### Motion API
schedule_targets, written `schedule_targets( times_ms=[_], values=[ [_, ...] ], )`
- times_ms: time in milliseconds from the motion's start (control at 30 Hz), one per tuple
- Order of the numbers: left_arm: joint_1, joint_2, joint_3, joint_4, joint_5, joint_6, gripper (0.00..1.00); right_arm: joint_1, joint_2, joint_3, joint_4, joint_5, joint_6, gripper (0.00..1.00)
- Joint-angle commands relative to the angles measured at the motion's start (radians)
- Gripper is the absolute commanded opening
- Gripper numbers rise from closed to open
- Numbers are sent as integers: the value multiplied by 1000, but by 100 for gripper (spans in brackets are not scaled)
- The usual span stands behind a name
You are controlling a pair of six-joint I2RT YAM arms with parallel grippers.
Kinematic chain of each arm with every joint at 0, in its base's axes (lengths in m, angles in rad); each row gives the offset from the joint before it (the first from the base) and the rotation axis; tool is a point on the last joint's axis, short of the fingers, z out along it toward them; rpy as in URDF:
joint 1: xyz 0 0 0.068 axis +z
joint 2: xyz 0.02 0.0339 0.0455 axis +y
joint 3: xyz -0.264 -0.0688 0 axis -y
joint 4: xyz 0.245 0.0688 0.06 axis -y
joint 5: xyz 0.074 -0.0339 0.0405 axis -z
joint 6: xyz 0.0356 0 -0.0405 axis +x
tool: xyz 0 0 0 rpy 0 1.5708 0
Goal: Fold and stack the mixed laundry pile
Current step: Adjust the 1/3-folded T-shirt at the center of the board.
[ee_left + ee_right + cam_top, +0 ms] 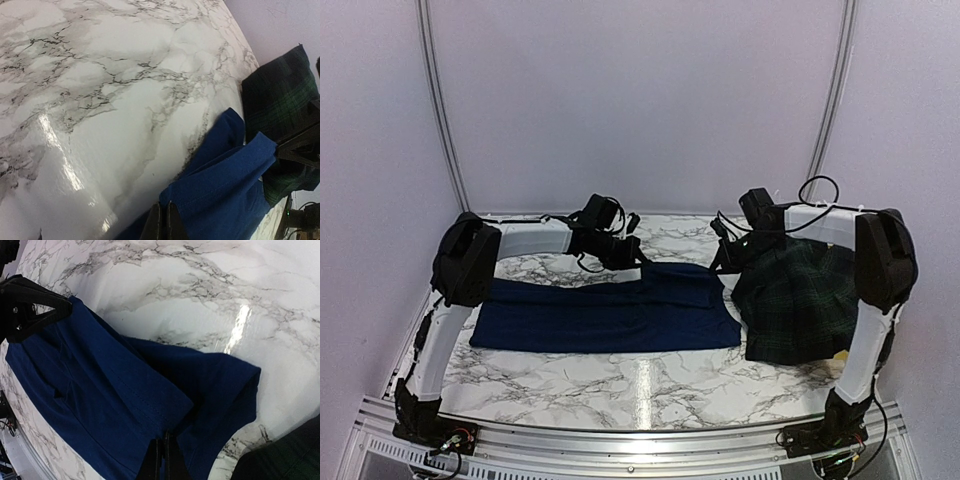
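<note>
A plain navy-blue cloth lies spread flat across the middle of the marble table. A dark green-and-navy plaid garment lies heaped at the right, beside the cloth's right end. My left gripper is shut on the cloth's far edge; the left wrist view shows its fingers pinching the hem of the cloth. My right gripper is shut on the far right corner; its fingers pinch a folded-over flap of the cloth. The red-and-black piece and the pink piece are out of view.
A small yellow patch peeks out under the plaid's near right edge. White walls close in the table at the back and sides. The plaid also shows in the left wrist view and the right wrist view.
</note>
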Motion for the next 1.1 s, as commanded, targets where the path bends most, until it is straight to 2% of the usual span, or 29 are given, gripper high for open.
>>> schedule_targets(
  times_ms=[0, 400, 733, 767, 833, 867, 967, 1033, 1067],
  values=[
    [-12, -147, -138, 111, 31, 104, 0, 16, -97, -75, 42, -52, -9, 0],
    [-101, -385, -510, 152, 51, 329, 0, 90, -283, -318, 54, -105, -4, 0],
    [-196, -454, -663, 152, 10, 445, 0, 114, -356, -499, 39, -89, -6, 0],
    [-198, -467, -675, 145, 6, 452, 8, 114, -358, -504, 30, -92, -11, 4],
    [-198, -504, -701, 121, -9, 469, 35, 114, -372, -503, 9, -90, -24, 16],
    [-198, -533, -717, 112, -22, 471, 45, 114, -382, -498, 2, -87, -31, 22],
    [-184, -654, -773, 101, -60, 498, 62, 109, -399, -448, -12, -59, -37, 37],
    [-140, -725, -793, 100, -99, 436, 71, 103, -382, -396, -12, -56, -33, 40],
    [-103, -751, -798, 98, -102, 390, 72, 102, -363, -365, -10, -52, -31, 41]
  ],
)
